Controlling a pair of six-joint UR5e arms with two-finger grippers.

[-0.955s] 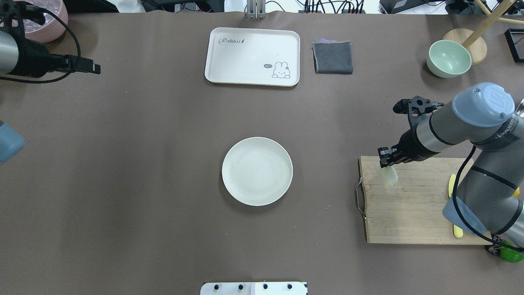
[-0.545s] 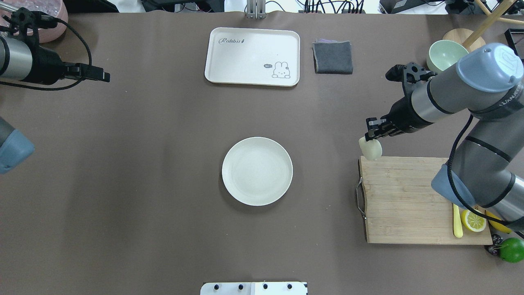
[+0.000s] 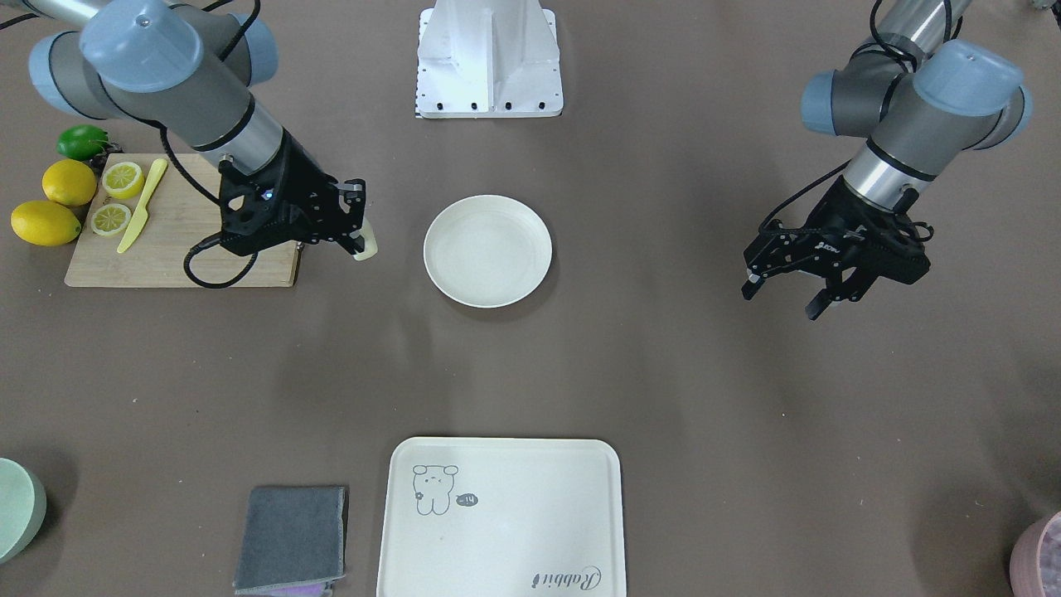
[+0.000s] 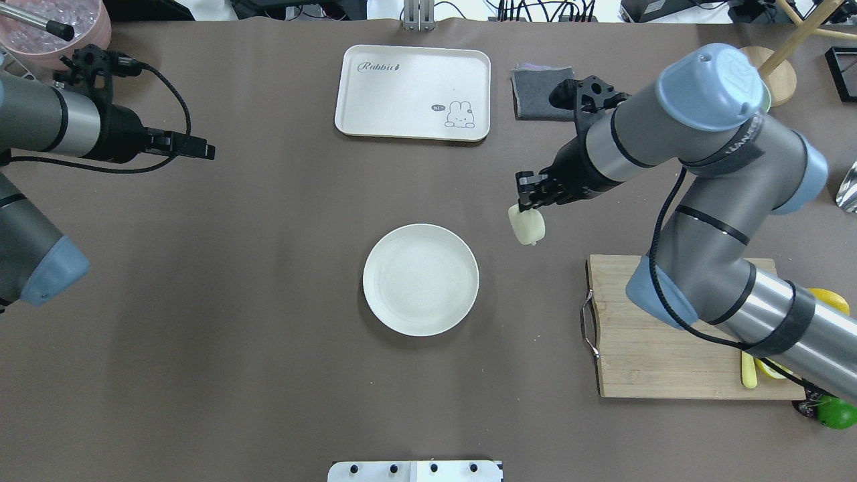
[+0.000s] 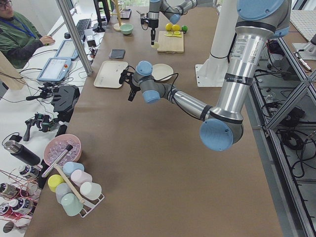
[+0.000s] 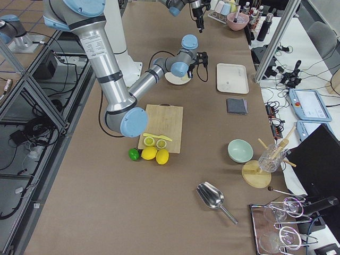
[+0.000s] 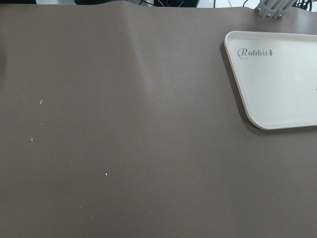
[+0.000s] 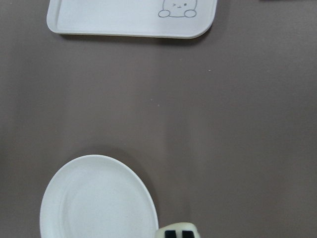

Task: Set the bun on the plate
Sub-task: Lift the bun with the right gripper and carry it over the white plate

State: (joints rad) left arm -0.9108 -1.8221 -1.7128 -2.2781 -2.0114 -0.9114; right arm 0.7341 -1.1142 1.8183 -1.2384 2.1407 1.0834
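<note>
The bun [image 4: 527,225], a small pale cream block, hangs in the air with my right gripper [image 4: 531,204] shut on its top. It is just right of the plate [image 4: 420,279] and a little beyond it, between the plate and the cutting board. From the front, the bun [image 3: 365,245] shows below the right gripper [image 3: 358,239], left of the round off-white plate [image 3: 487,250]. The right wrist view has the plate [image 8: 99,203] at lower left and the bun's top [image 8: 179,231] at the bottom edge. My left gripper [image 3: 782,300] hovers open and empty, far from the plate.
A cream tray [image 4: 412,92] with a rabbit drawing lies beyond the plate, a folded grey cloth [image 4: 543,94] to its right. The wooden cutting board [image 4: 669,335] carries lemon halves [image 3: 122,179] and a yellow knife [image 3: 142,206]. Whole lemons [image 3: 69,182] and a lime [image 3: 82,142] sit beside it.
My right gripper has lifted the bun off the cutting board and carried it left toward the plate. The left arm has swung inward over the table.
</note>
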